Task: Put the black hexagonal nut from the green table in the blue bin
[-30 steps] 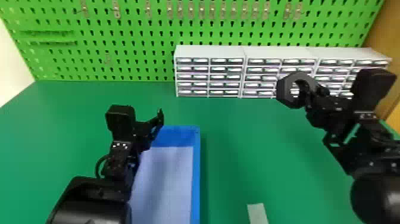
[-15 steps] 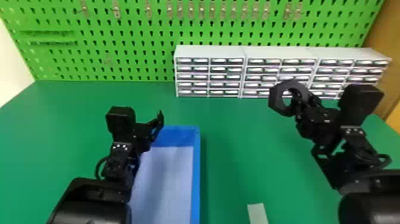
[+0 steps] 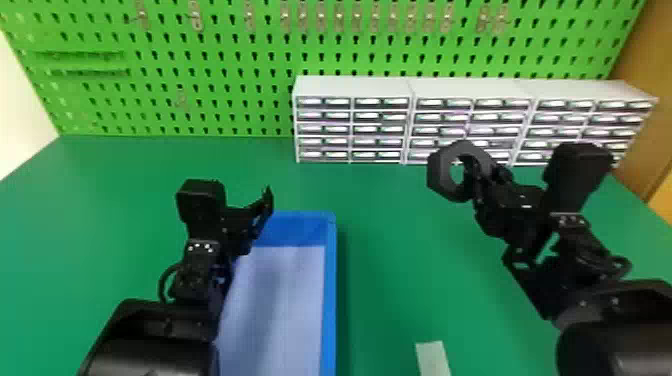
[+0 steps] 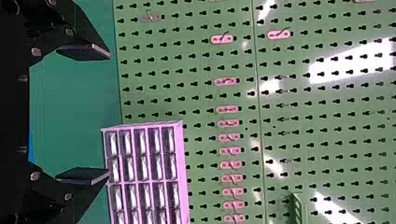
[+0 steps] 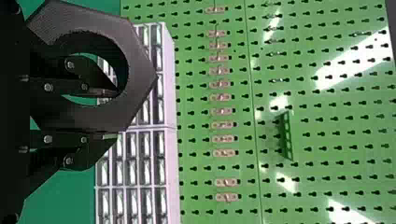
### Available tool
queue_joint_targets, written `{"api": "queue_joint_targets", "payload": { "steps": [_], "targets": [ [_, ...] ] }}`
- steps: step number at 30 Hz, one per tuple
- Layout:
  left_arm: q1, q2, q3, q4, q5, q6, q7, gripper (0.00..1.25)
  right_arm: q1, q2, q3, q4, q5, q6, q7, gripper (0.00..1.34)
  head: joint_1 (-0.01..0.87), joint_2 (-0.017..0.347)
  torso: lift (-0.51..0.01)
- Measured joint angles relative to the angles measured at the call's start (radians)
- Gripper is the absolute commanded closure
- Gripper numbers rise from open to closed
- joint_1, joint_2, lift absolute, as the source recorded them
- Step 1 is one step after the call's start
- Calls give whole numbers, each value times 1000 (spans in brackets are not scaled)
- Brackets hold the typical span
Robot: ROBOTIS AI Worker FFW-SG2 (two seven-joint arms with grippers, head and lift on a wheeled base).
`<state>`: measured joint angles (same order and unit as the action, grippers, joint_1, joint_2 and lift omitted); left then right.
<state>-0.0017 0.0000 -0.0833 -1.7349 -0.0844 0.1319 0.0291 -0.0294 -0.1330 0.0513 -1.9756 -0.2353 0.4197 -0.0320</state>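
Head view has the bin (image 3: pixel 329 300); right wrist view, the nut (image 5: pixel 140 70).

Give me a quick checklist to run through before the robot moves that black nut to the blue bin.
1. Nut in right end effector: ok, one finger through its hole, one outside.
2. Grip firm enough: cannot tell.
3. Nut above blue bin: not ok, it's off to the right.
4. Left arm clear of bin: not ok, it overlaps the left side in the head view.
5. Left end effector free: ok, open.
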Motion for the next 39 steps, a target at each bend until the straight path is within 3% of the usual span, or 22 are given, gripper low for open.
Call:
{"api": "queue_joint_targets", "payload": {
  "steps": [27,39],
  "targets": [
    [-4,0,2,0,-9,0,0,369,-69,-68,122,-31,-119,169,8,1088,657,57,-95],
    [-10,0,-2,3,-9,0,0,369,-91,-74,128,-37,-127,249,99,1087,657,57,-95]
  ]
}}
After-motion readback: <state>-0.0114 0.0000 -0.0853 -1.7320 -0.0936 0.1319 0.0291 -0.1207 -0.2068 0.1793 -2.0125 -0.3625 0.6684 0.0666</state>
